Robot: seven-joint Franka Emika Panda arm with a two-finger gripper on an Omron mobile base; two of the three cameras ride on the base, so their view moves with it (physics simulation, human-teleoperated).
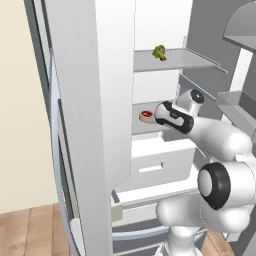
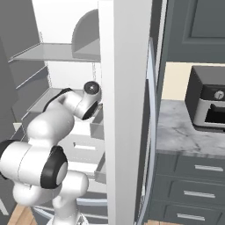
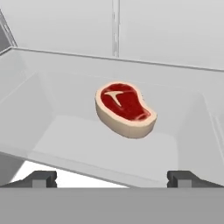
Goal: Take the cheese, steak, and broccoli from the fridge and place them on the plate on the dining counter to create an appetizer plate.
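Inside the fridge (image 1: 115,75): gripper (image 3: 111,177) before the steak (image 3: 125,108).
Fingers spread wide, empty; steak lies mid-shelf, clear of walls; broccoli (image 1: 159,52) one shelf above.

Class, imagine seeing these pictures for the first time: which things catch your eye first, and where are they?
The raw red steak lies alone on a white fridge shelf, straight ahead of the open end effector. One shelf higher sits the small broccoli. The white arm reaches into the open fridge.
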